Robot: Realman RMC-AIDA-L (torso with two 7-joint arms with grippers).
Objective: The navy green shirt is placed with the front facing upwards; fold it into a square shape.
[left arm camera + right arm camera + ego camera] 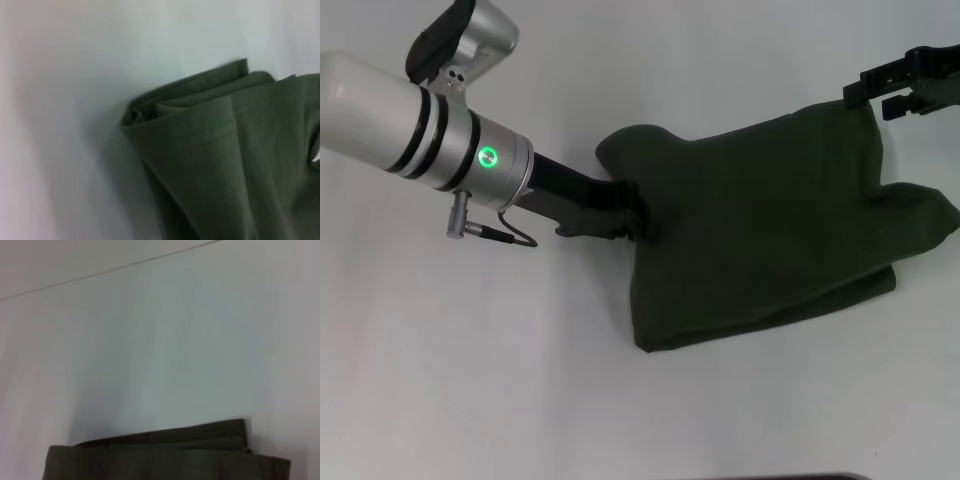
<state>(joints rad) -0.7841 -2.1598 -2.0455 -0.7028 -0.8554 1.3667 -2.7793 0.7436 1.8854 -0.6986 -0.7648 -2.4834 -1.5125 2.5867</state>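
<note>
Both grippers' fingers hidden (grip unclear): left gripper (628, 212), right gripper (880, 95) at shirt (770, 230) edges.

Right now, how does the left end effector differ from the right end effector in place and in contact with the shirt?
The left end effector sits at the navy green shirt's left edge, its tips buried in cloth; the right end effector is at the far right corner, its fingers visible above the fabric. The left arm fills much of the head view; the right barely enters. Both meet the shirt's edge.

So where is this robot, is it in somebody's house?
Probably not a house; it looks more like a test bench in a lab. There is only a bare white table, the navy green shirt lying partly folded on it, and the left gripper and right gripper at its edges.
</note>
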